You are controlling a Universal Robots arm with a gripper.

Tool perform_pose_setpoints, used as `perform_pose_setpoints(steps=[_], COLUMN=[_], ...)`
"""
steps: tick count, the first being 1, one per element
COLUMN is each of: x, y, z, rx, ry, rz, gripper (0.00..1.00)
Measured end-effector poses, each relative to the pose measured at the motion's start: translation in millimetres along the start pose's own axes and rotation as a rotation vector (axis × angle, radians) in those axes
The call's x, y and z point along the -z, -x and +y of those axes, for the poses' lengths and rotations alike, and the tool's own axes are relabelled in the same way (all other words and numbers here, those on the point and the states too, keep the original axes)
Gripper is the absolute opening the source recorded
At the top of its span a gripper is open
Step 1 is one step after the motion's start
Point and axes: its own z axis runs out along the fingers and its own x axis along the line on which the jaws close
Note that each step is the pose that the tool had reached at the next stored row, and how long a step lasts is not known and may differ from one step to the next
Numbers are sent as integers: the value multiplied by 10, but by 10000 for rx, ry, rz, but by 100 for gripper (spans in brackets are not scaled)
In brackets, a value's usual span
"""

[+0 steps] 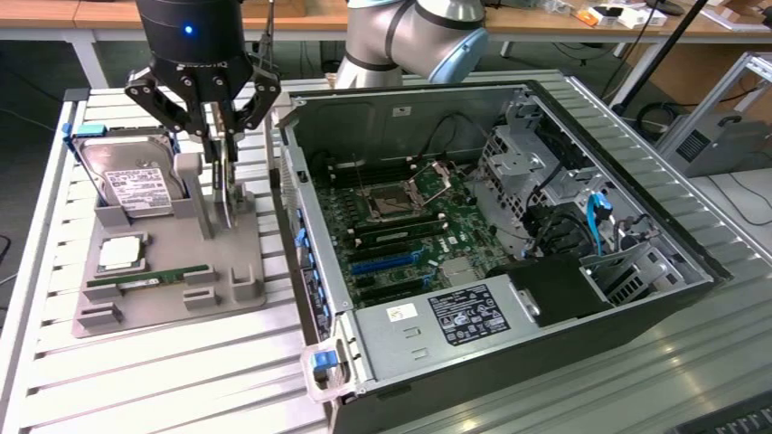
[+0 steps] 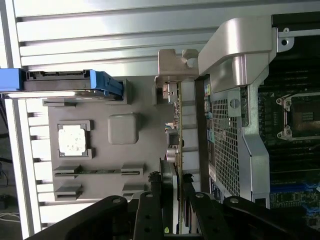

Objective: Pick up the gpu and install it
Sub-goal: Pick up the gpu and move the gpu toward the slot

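Gpu [image 1: 226, 194] [image 2: 178, 125]: thin dark circuit card with a silvery metal edge. It stands on its long edge, roughly upright, directly below the pincer [image 1: 221, 143] [image 2: 172, 184].

Pincer: black linked fingers closed on the card's upper edge, one pad against each face. Reads as a grip on the gpu. The card's lower edge is at a slot of the flat grey plastic holder [image 1: 169, 303] [image 2: 142, 155]. Cannot tell whether it is seated or just clear.

Risks (judgement):
- The hold is on a narrow strip at one edge, so the card could pivot or slip between the pads if it drags.
- If the lower edge binds in its slot, an off-vertical pull could shift the holder.
- The nearest wall of the open grey-and-black metal computer case [image 1: 410, 108] stands just beside the pincer, on the exterior view's right. A swinging card could strike its rim.

Containers:
- Holder, under the pincer. To the exterior view's left of the pincer is a boxy silver hard drive [image 1: 136, 185] with a white label. Further out toward the camera are a square silvery processor chip [image 1: 121, 253] [image 2: 72, 139] in its recess, then a narrow green memory stick [image 1: 151, 278] lying flat. All are apart from the gpu.
- Case, on the other side of the pincer. It holds a green motherboard [image 1: 404, 231] with blue expansion slots [image 1: 380, 267], and a silver power supply [image 1: 465, 316] at the near corner. Gpu not yet installed.
- Both rest on the slatted white metal surface [image 1: 157, 380].
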Motion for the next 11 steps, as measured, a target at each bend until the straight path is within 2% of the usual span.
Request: perform_pose_setpoints(steps=[11], x=[66], y=[1], z=[0], rx=[0], ry=[0], rz=[0], gripper=[27])
